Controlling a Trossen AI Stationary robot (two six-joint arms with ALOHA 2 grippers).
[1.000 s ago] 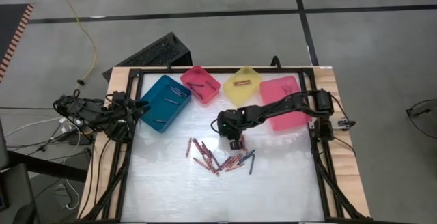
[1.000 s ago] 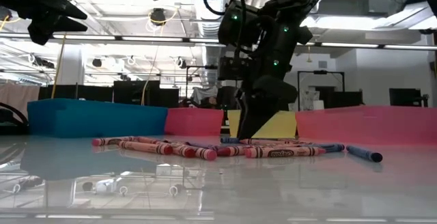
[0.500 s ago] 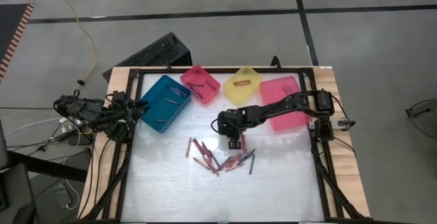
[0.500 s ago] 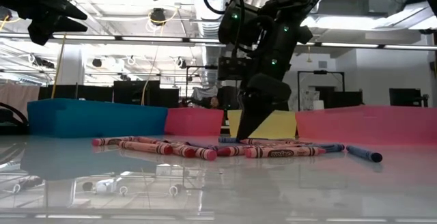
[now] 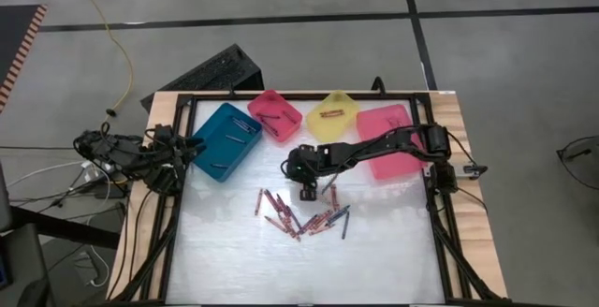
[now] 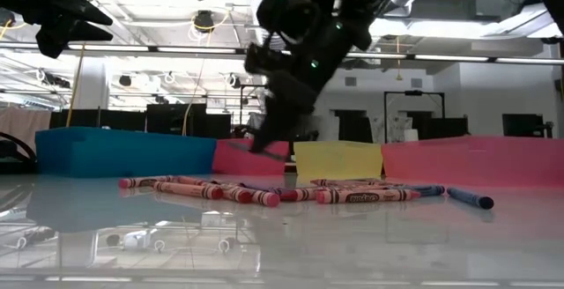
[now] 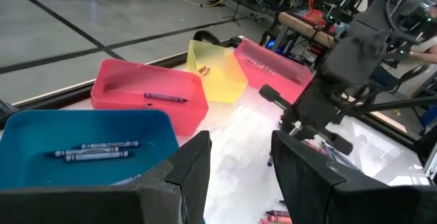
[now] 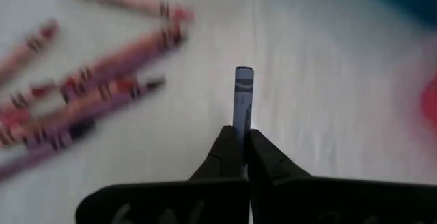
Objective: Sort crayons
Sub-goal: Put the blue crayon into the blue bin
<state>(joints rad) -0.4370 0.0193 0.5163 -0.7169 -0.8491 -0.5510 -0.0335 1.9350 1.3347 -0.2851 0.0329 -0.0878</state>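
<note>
**Right gripper holds a dark crayon above the pile**

High view: the right gripper [image 5: 306,191] reaches across the table [image 5: 225,251] to a spot just beside the crayon pile [image 5: 301,215], on the side facing the bins. The pile lies mid-table, its red sticks fanned at many angles, a few dark ones on its right edge. The held crayon cannot be made out from here. The left gripper [image 5: 192,145] waits at the table's left edge beside the teal bin [image 5: 225,138].

Low view: the right gripper [image 6: 264,139] hangs clear of the tabletop with a dark crayon [image 6: 256,150] clamped at its tip, the stick's long axis nearly level, tilted slightly. The pile [image 6: 264,192] rests flat on the table below and in front.

Left wrist view: the left arm's fingers [image 7: 191,173] stand apart with nothing between them. This view also shows bin contents clearly: grey sticks lying in the teal bin [image 7: 41,132], dark sticks in the small pink bin [image 7: 136,104], small pieces in the yellow bin [image 7: 218,74]. The right gripper [image 7: 304,125] shows farther off, above the table.

Right wrist view: the fingers [image 8: 229,152] are pinched shut on the dark crayon [image 8: 243,101], whose long axis runs straight out from between them, free end pointing away from the wrist. Red crayons [image 8: 89,94] lie on the table beyond.
</note>
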